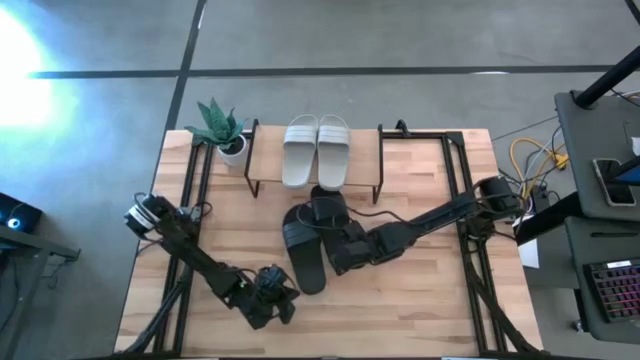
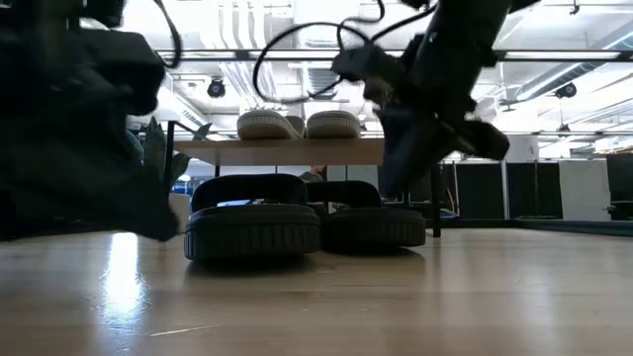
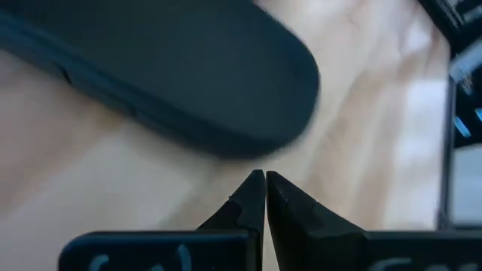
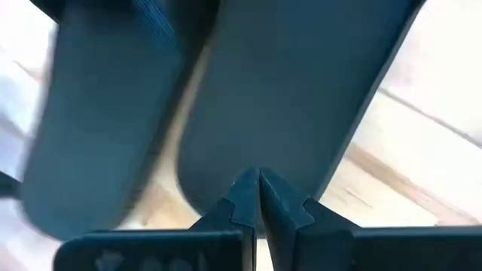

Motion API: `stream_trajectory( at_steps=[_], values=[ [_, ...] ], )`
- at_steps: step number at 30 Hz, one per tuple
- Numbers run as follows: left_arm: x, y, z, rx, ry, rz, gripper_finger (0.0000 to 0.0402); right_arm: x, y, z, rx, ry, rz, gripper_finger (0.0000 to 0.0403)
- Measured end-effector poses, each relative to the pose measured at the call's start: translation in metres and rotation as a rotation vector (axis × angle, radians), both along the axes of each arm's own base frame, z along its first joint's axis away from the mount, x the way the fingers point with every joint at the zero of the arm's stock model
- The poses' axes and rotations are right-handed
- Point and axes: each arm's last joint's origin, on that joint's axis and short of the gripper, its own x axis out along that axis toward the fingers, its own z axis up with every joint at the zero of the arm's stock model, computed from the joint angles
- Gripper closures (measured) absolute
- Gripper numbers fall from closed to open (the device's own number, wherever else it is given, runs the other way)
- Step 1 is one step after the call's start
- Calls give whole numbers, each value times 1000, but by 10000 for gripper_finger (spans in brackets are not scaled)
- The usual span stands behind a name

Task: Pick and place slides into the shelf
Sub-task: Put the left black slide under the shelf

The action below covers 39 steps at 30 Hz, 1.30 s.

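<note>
You have the pale pair of slides (image 1: pixel 316 150) already lying side by side on the plank top of the shelf (image 1: pixel 266 158), toes pointing away from the arms. The black pair is down on the worktop (image 1: pixel 430 290), in front of the shelf: one black slide (image 1: pixel 303 250) lies angled on the bare wood, and the other black slide (image 1: pixel 327 208) sits beside it with its toe end tucked under the shelf's front edge. In the low view both black ones rest flat on the worktop below the plank, with the pale pair above them.

Your right hand (image 1: pixel 345 258) hangs over the heel end of the black pair, and its wrist view shows the two fingertips pressed together, clenched on nothing, right above the sole of one black slide (the other lies alongside).

Your left hand (image 1: pixel 272 290) is near the worktop's front edge, close to the heel of the angled black slide; its fingers (image 3: pixel 252 197) are also clenched together, empty, with the slide's rounded end just ahead of them.

A small potted plant (image 1: pixel 222 130) stands at the shelf's left end.
</note>
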Motion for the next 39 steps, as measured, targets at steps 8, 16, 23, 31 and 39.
stream_trajectory(
  at_steps=[8,16,23,31,39],
  values=[
    [12,18,-2,64,4,20,402,7,15,-25,81,45,63,394],
    [11,26,-7,71,32,9,402,10,39,-12,142,5,130,394],
    [-2,36,-8,120,126,-3,402,0,52,-11,135,50,161,394],
    [-16,70,0,175,129,99,402,-7,63,-11,122,65,166,394],
    [-25,120,-1,281,163,179,402,-10,68,-10,109,52,147,394]
  ],
)
